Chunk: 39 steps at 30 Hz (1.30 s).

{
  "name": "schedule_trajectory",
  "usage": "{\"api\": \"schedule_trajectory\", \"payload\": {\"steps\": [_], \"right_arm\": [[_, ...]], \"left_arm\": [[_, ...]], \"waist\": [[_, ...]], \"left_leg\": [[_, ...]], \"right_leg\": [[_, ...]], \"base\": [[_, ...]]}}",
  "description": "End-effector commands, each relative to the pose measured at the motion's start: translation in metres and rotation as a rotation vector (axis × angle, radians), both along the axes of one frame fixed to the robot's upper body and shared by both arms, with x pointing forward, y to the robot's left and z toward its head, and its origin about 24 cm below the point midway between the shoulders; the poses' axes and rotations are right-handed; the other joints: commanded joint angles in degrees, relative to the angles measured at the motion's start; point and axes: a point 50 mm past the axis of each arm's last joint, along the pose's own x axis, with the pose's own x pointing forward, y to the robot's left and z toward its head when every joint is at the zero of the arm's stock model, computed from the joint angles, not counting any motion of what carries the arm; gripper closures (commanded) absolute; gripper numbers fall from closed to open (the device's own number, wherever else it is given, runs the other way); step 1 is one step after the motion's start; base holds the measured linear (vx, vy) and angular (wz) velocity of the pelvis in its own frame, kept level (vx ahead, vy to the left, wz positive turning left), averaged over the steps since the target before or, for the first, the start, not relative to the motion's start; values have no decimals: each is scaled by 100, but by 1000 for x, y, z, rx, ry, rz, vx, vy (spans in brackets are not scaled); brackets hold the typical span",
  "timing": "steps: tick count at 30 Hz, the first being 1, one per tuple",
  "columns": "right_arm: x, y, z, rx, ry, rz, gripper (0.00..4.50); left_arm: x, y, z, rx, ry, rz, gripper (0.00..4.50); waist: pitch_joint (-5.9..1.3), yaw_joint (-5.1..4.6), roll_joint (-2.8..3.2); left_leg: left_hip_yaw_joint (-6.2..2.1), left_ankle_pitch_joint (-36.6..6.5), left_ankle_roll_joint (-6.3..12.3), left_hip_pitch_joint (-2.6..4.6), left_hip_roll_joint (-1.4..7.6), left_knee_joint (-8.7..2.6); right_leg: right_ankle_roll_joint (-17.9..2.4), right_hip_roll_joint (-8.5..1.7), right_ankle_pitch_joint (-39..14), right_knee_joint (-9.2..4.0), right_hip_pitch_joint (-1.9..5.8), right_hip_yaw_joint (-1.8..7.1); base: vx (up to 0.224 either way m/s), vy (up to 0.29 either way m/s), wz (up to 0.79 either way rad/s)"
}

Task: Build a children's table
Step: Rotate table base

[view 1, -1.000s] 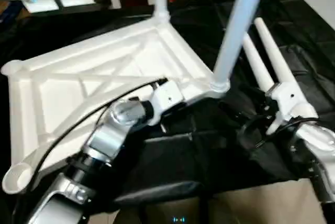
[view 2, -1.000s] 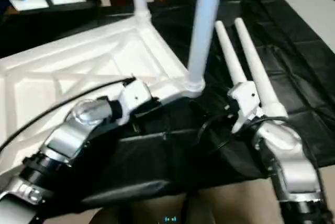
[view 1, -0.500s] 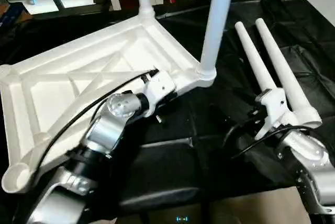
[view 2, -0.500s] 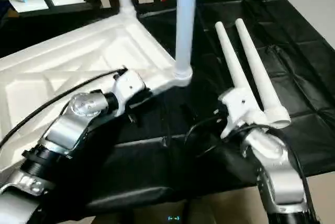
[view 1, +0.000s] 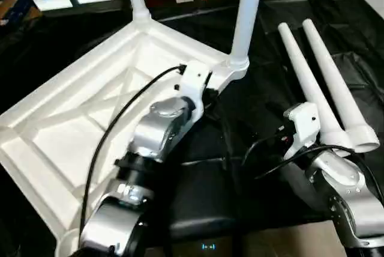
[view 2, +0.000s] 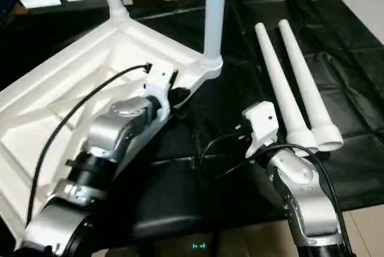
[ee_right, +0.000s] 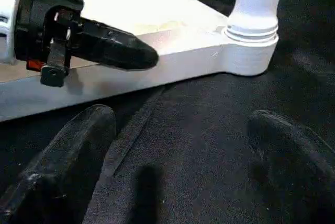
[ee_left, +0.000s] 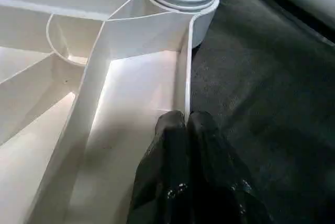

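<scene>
I'm turning the upturned table top with my left gripper (ee_left: 186, 124), fingers pinched on its rim near the near fitted leg (view 1: 246, 17), while my right gripper (ee_right: 178, 145), jaws wide apart, is drawing back beside the two loose legs (view 1: 321, 83), still unfitted.

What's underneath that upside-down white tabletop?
The tabletop lies on a black cloth that spreads out around it. What sits beneath the cloth is covered and cannot be seen.
</scene>
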Motion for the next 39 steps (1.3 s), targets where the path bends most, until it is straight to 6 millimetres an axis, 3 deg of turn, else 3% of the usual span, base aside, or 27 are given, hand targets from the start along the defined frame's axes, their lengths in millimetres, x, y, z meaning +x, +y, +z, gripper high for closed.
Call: {"api": "schedule_trajectory", "payload": {"steps": [1, 5, 7, 9, 12, 13, 20, 22, 23, 25, 26, 27, 29, 31, 32, 33, 34, 35, 36, 37, 39], "right_arm": [[-4, 3, -6, -12, 30, -1, 6], [-5, 3, -8, -27, 36, -1, 6], [-5, 3, -9, -28, 38, 1, 2], [-4, 4, -10, -31, 40, 3, 2], [-4, 5, -10, -36, 42, 5, 2], [-3, 5, -10, -41, 42, 8, 2], [-3, 7, -11, -51, 45, 15, 2], [-4, 7, -11, -51, 45, 18, 2], [-3, 8, -10, -47, 43, 20, 2], [-3, 8, -10, -43, 40, 21, 2], [-2, 9, -9, -41, 37, 23, 2], [-2, 10, -9, -39, 35, 24, 2], [1, 12, -7, -33, 27, 27, 2], [5, 14, -6, -29, 21, 29, 2], [5, 14, -6, -29, 21, 29, 2], [8, 17, -6, -31, 17, 35, 2], [9, 17, -5, -31, 16, 38, 2], [11, 19, -5, -34, 15, 42, 2], [18, 23, -4, -44, 11, 53, 2], [26, 29, -3, -61, 10, 74, 2], [31, 34, -4, -77, 13, 90, 2]], "left_arm": [[4, -1, 12, -52, -67, 28, 450], [0, -3, 19, -116, -87, -32, 450], [-2, -4, 23, -151, -87, -66, 395], [-4, -3, 27, -164, -91, -80, 395], [-4, -2, 30, -166, -109, -74, 360], [-6, -2, 34, -189, -112, -99, 355], [-6, 10, 49, -204, -169, -75, 304], [-2, 34, 50, -101, -208, -37, 281], [1, 59, 49, -11, -222, 3, 281], [3, 76, 49, 34, -224, 37, 281], [3, 88, 50, 66, -223, 53, 281], [3, 102, 51, 100, -219, 64, 281], [-1, 129, 54, 182, -217, 77, 281], [-8, 153, 55, 246, -189, 63, 281], [-8, 153, 55, 246, -189, 63, 281], [-13, 167, 56, 279, -175, 52, 281], [-15, 173, 56, 291, -168, 51, 281], [-16, 180, 57, 305, -161, 57, 281], [-20, 200, 57, 346, -136, 87, 281], [-24, 219, 54, 404, -99, 111, 281], [-27, 229, 52, 456, -74, 111, 281]], "waist": [[-600, 43, -91], [-611, 62, -115], [-616, 76, -109], [-651, 113, -138], [-623, 128, -135], [-600, 128, -167], [-543, 100, -139], [-526, 74, -132], [-523, 60, -119], [-522, 15, -85], [-530, 12, -76], [-530, 16, -107], [-538, 25, -80], [-534, -6, -114], [-556, 14, -69], [-537, -10, -108], [-556, 6, -69], [-543, 0, -72], [-551, 25, -99], [-552, 17, -73], [-518, -10, -71]], "left_leg": [[61, -255, 1224, 29, -73, -218], [58, -272, 1189, 25, -66, -217], [64, -194, 1203, 31, -72, -209], [65, -11, 1301, 46, -47, -187], [73, -99, 1351, 40, -40, -187], [87, -305, 1281, 35, -50, -196], [67, -1016, 781, 34, -52, -256], [40, -1076, 707, -6, -65, -285], [38, -1101, 680, -10, -73, -287], [24, -1148, 544, 15, -85, -297], [35, -1120, 521, 45, -81, -286], [45, -1086, 512, 83, -66, -287], [36, -986, 499, 70, -60, -292], [34, -864, 490, 49, -58, -299], [31, -829, 472, 99, -44, -283], [58, -796, 494, 98, -45, -284], [49, -696, 509, 99, -41, -283], [56, -674, 518, 95, -42, -287], [60, -633, 533, 129, -36, -273], [57, -586, 534, 99, -58, -278], [64, -743, 456, 120, -56, -289]], "right_leg": [[-1471, -7, -705, -190, 481, 71], [-1436, -20, -795, -178, 488, 75], [-1459, -17, -748, -172, 479, 80], [-1569, -21, -509, -132, 477, 88], [-1574, -22, -669, -143, 468, 84], [-1467, -20, -1018, -181, 460, 85], [-1046, -27, -1950, -268, 428, 81], [-921, -22, -2003, -257, 450, 75], [-886, -17, -2037, -257, 453, 71], [-760, -14, -2140, -258, 438, 69], [-797, -15, -2072, -262, 421, 77], [-902, -5, -1919, -253, 383, 92], [-1007, -13, -1771, -196, 402, 98], [-1047, -9, -1622, -164, 409, 101], [-1104, -24, -1538, -134, 382, 110], [-1186, -1, -1403, -146, 369, 122], [-1259, -8, -1254, -87, 373, 124], [-1272, -4, -1207, -92, 375, 126], [-1320, -12, -1100, -76, 356, 132], [-1325, -5, -1092, -45, 368, 121], [-1279, -22, -1237, -67, 360, 134]], "base": [[0, 0, 0], [0, 0, 0], [0, 0, 0], [0, 0, 0], [0, 0, 0], [0, 0, 0], [0, 0, 0], [0, 0, 0], [0, 0, 0], [0, 0, 0], [0, 0, 0], [0, 0, 0], [0, 0, 0], [0, 0, 0], [0, 0, 0], [0, 0, 0], [0, 0, 0], [0, 0, 0], [0, 0, 0], [0, 0, 0], [0, 0, 0]]}}
